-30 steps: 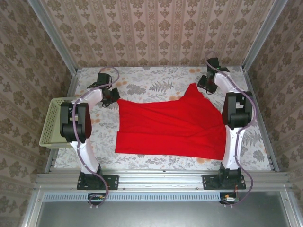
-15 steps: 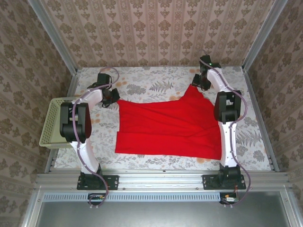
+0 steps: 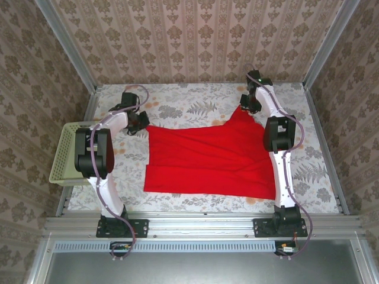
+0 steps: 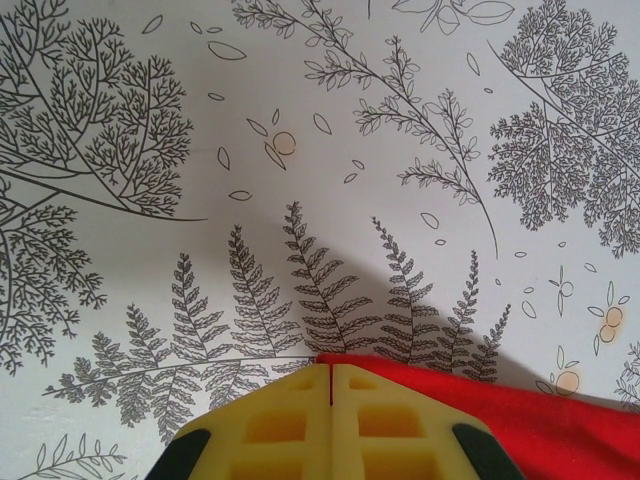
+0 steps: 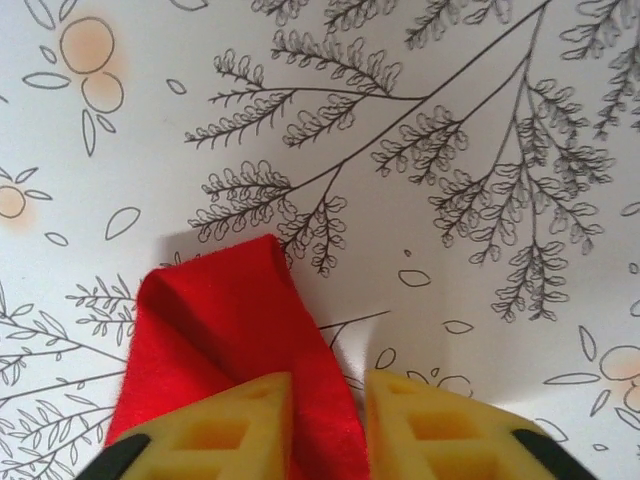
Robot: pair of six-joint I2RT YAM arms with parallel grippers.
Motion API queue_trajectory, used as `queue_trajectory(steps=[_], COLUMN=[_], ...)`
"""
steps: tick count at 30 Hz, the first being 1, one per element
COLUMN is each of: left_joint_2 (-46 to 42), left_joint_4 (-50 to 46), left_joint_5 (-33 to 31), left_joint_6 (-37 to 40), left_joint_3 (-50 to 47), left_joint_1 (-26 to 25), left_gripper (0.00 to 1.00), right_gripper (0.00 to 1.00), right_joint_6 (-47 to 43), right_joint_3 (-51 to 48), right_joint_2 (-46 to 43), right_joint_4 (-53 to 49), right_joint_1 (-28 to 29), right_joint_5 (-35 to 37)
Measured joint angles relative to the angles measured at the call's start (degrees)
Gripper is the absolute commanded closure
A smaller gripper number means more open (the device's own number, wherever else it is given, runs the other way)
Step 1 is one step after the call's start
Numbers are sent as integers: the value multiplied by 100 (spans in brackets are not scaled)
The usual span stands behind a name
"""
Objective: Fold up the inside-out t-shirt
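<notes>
From my station I see damask wallpaper (image 3: 195, 41), beige with brown floral medallions in vertical stripes, on all three walls around the cell. Grey metal posts (image 3: 65, 44) run up the back corners. The counter (image 3: 195, 106) wears a white cloth printed with grey ferns and pale orange blossoms. An aluminium rail (image 3: 201, 225) edges its near side, with a dark grey panel (image 3: 195, 266) nearer still. The light is soft and even.

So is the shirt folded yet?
Not yet. The t-shirt lies spread out, no fold made. The left gripper pinches one far corner; the right gripper has the other between its jaws. All the folding is left.
</notes>
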Motion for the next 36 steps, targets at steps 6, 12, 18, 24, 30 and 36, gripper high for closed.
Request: queue_trajectory(steps=[6, 12, 18, 24, 30, 36], left_joint_2=[-61, -13, -33, -35, -35, -35], left_joint_4=[-15, -647, -868, -914, -946, -957], left_joint_5=[22, 46, 42, 59, 68, 68], left_joint_6=[4, 101, 203, 240, 251, 251], left_joint_3=[-81, 275, 634, 605, 605, 605], left_joint_1=[15, 306, 546, 468, 391, 367], left_gripper=[100, 93, 92, 91, 91, 90], right_gripper=[88, 98, 100, 100, 100, 97], right_joint_6=[-258, -557, -833, -1062, -1506, -1980], right_joint_3=[140, 168, 157, 157, 103, 33], right_joint_2=[4, -4, -295, -802, -986, -1025], right_joint_4=[15, 109, 310, 592, 772, 970], right_joint_1=[76, 341, 461, 463, 756, 1255], right_joint_5=[-39, 52, 216, 275, 616, 898])
